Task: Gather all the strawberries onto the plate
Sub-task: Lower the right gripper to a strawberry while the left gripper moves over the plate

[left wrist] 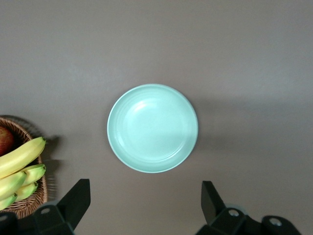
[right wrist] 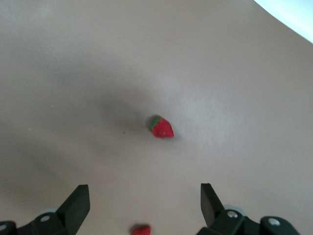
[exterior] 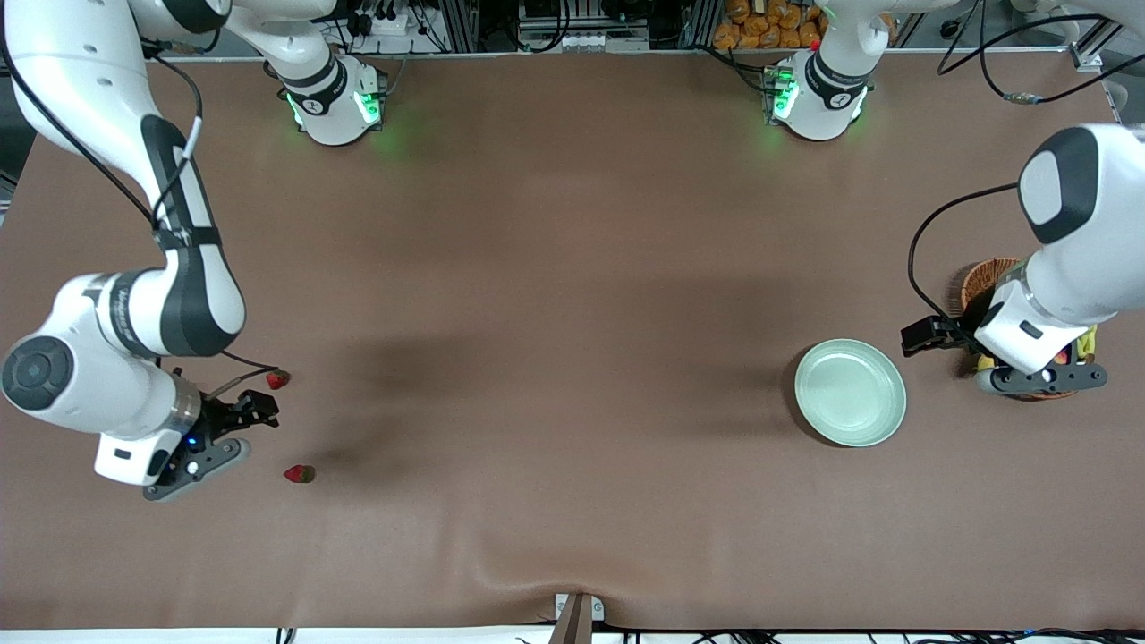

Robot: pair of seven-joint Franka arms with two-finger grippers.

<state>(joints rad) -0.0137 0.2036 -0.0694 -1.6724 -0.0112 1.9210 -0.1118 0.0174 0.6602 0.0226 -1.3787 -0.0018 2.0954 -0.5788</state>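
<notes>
Two strawberries lie on the brown table at the right arm's end: one strawberry (exterior: 278, 379) and a second strawberry (exterior: 300, 473) nearer the front camera. My right gripper (exterior: 210, 452) hangs open above the table beside them. Its wrist view shows one berry (right wrist: 161, 128) ahead and another berry (right wrist: 141, 229) low between the open fingers, which hold nothing. The pale mint-green plate (exterior: 850, 392) is bare, toward the left arm's end. My left gripper (exterior: 1042, 380) is open over the table beside the plate (left wrist: 152, 128), holding nothing.
A brown wicker basket (exterior: 988, 279) with bananas (left wrist: 19, 164) and a red apple (left wrist: 4, 139) stands under the left arm, beside the plate. A white strip (right wrist: 293, 14) marks the table's edge in the right wrist view. A fold in the cloth (exterior: 572, 581) rises at the front edge.
</notes>
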